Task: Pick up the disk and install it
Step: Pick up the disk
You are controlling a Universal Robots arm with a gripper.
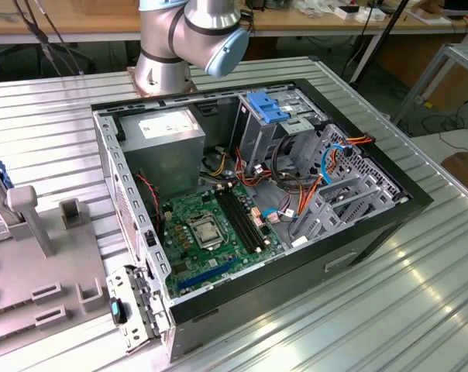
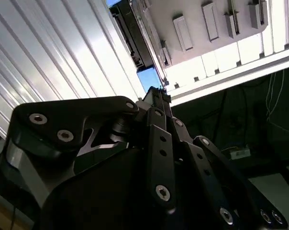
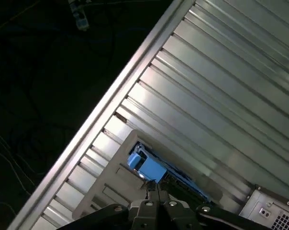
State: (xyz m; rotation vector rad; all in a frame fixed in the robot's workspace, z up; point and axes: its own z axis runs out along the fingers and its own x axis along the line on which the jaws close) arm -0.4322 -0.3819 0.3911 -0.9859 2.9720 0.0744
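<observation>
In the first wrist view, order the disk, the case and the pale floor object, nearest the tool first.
1. The disk, just ahead of the tool.
2. The case, on the table.
3. The floor object, beyond the table's edge.

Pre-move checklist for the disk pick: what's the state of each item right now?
1. Disk located: ok. The disk stands on edge in the grey fixture.
2. Gripper lined up: ok. The gripper points at the disk's blue rail in both wrist views.
3. Disk gripped: no. No disk shows between the fingers.
4. Case open: ok. The computer case lies with its side off and the motherboard exposed.
5. Drive cage free: cannot tell. Orange and blue cables run across the grey cage.
</observation>
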